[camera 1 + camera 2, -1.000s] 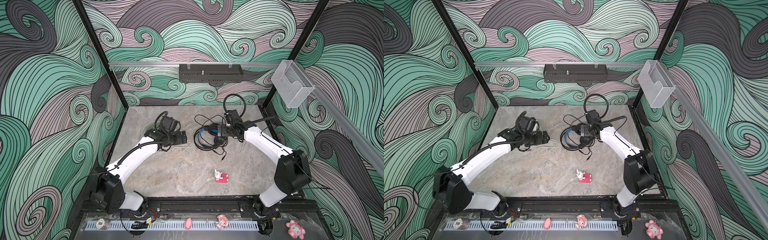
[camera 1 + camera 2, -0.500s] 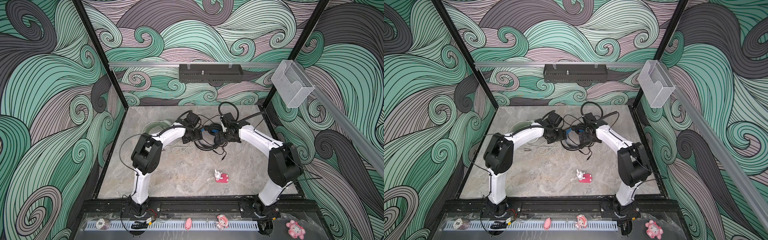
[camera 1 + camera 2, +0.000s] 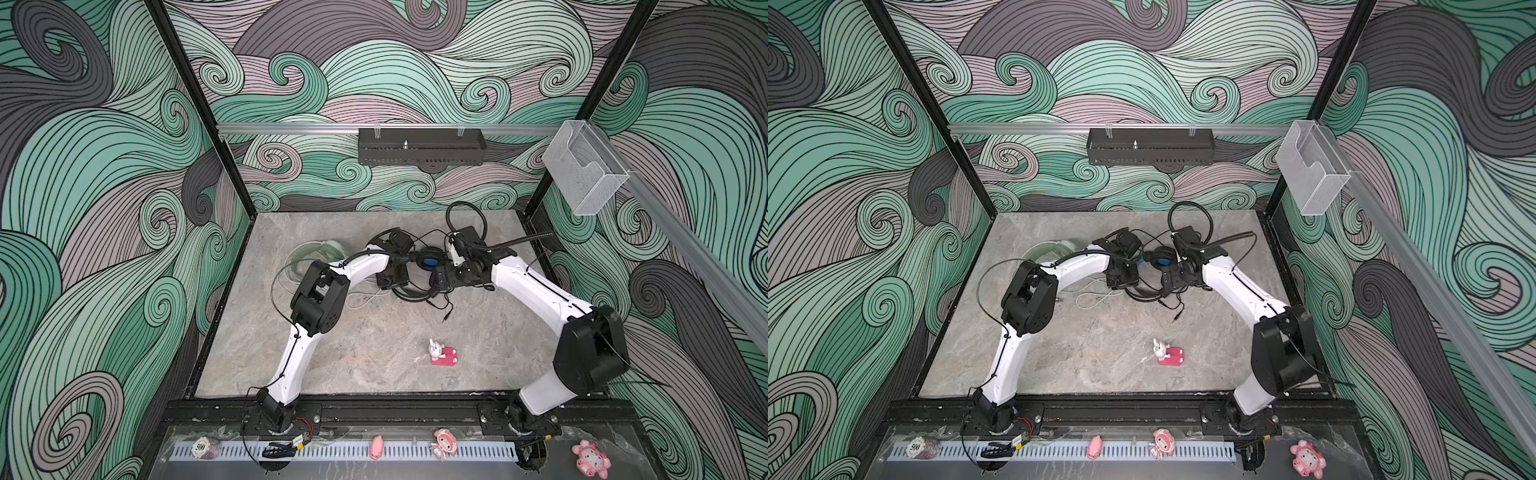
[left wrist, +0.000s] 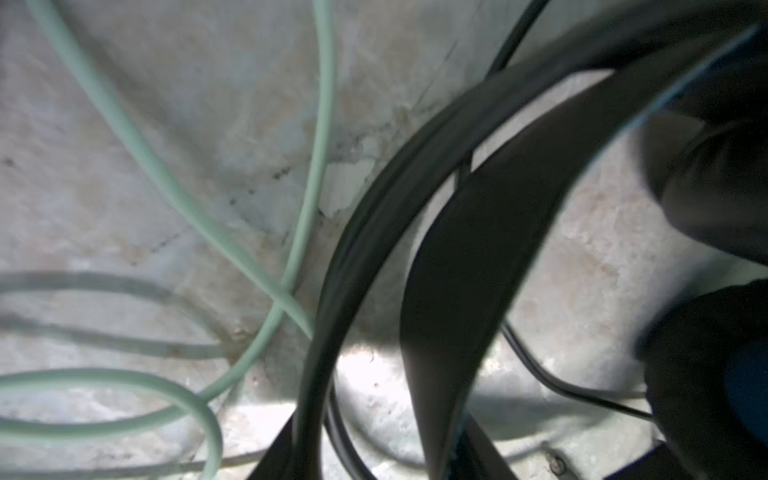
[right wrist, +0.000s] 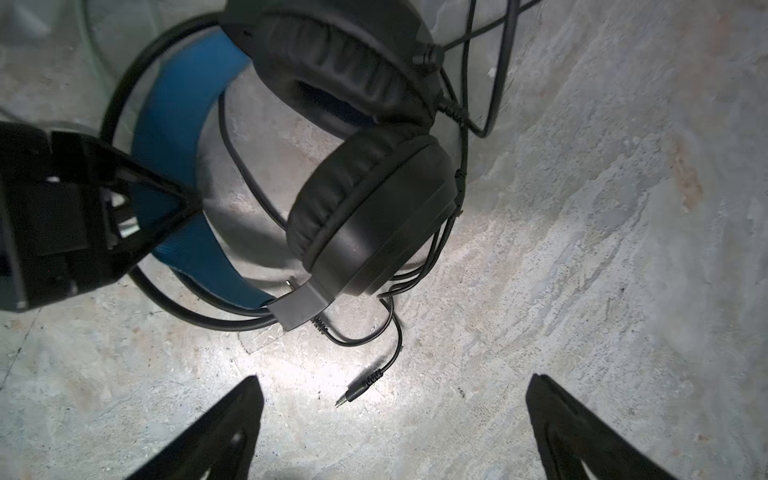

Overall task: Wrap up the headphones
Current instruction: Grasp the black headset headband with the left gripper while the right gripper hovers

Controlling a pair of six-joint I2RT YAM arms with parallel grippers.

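Near the worktop's [image 3: 374,353] back edge, the left gripper [image 3: 392,280] and right gripper [image 3: 441,282] flank the black headset [image 3: 429,261]. The mint headset [image 3: 322,249] lies toward the left edge, partly behind the left arm. A pink toy [image 3: 444,356] sits nearer the front.

Pink rabbit toy [image 3: 444,356] on marble tabletop [image 3: 374,345]; clear bin [image 3: 584,178] above.

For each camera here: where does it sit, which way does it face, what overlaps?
Both top views: high over the front edge, facing down at the table; left arm and right arm show whole.
Left wrist: close over the band of the black headset and mint cable; own fingers unclear.
Right wrist: down at the black headset and its plug; own open fingers, plus the left gripper.
Shared: both wrist views see that headset's band.
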